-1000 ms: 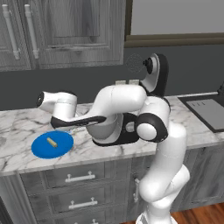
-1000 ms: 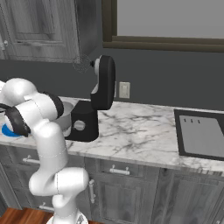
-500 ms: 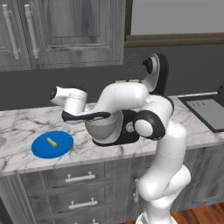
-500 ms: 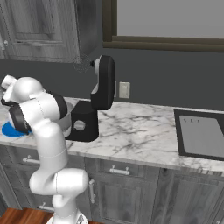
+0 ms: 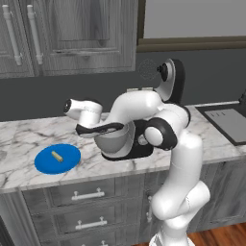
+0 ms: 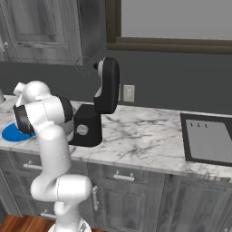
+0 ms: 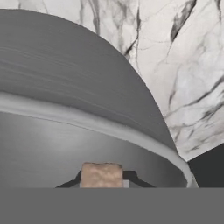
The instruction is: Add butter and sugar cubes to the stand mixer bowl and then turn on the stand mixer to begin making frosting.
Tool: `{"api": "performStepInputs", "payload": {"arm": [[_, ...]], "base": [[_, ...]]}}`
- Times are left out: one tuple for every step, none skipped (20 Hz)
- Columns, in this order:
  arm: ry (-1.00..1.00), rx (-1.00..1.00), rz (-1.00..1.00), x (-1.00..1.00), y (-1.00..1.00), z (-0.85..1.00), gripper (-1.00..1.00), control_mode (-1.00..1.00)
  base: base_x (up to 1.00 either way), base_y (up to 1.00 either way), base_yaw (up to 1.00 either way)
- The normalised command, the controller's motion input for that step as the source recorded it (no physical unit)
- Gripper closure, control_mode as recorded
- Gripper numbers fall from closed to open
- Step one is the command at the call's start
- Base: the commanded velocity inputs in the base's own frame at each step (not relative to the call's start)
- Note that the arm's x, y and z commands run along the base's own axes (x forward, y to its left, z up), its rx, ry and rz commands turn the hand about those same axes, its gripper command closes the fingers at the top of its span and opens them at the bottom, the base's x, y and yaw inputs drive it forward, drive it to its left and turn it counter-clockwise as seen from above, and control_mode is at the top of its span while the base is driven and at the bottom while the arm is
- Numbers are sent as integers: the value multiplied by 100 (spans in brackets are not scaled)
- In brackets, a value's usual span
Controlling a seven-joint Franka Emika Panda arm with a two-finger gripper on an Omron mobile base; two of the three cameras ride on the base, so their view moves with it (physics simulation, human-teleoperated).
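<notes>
A tan sugar cube (image 7: 101,175) is pinched between my dark fingertips (image 7: 136,180), so my gripper (image 7: 101,182) is shut on it. Just past the cube curves the rim of the grey stand mixer bowl (image 7: 65,109). From the left base, my gripper (image 5: 102,129) hovers at the left rim of the bowl (image 5: 115,140), which sits on the black stand mixer (image 5: 173,82) with its head tilted up. The yellow butter (image 5: 57,155) lies on a blue plate (image 5: 45,164) to the left. The mixer (image 6: 108,86) also stands behind my arm in the right base view.
The marble counter (image 5: 19,139) runs left and right. A dark sink (image 6: 208,140) is set into it at the far right. Grey cabinets (image 5: 72,33) hang above, and drawers (image 5: 86,197) sit below the counter edge. The blue plate (image 6: 11,133) peeks out behind my arm.
My arm has swung right, from beside the blue plate to the bowl's left rim, carrying the sugar cube. The butter and plate have stayed put.
</notes>
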Motion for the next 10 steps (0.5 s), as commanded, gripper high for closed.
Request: {"api": "performStepInputs", "payload": {"arm": [[7, 0, 0, 32, -2, -36, 100, -100], [6, 0, 0, 26, 0, -36, 100, -100], [5, 0, 0, 24, 0, -37, 100, -100], [5, 0, 0, 19, 0, -34, 100, -100], [6, 0, 0, 19, 0, -37, 100, -100], [5, 0, 0, 13, 0, -38, 100, -100], [5, 0, 0, 11, 0, -38, 100, -100], [5, 0, 0, 0, 0, -41, 100, -100], [2, 0, 0, 0, -6, -41, 100, -100], [0, 0, 0, 0, -10, -41, -100, -100]], "base": [[0, 0, 0], [0, 0, 0], [0, 0, 0], [0, 0, 0], [0, 0, 0], [0, 0, 0], [0, 0, 0], [0, 0, 0], [0, 0, 0], [0, 0, 0]]}}
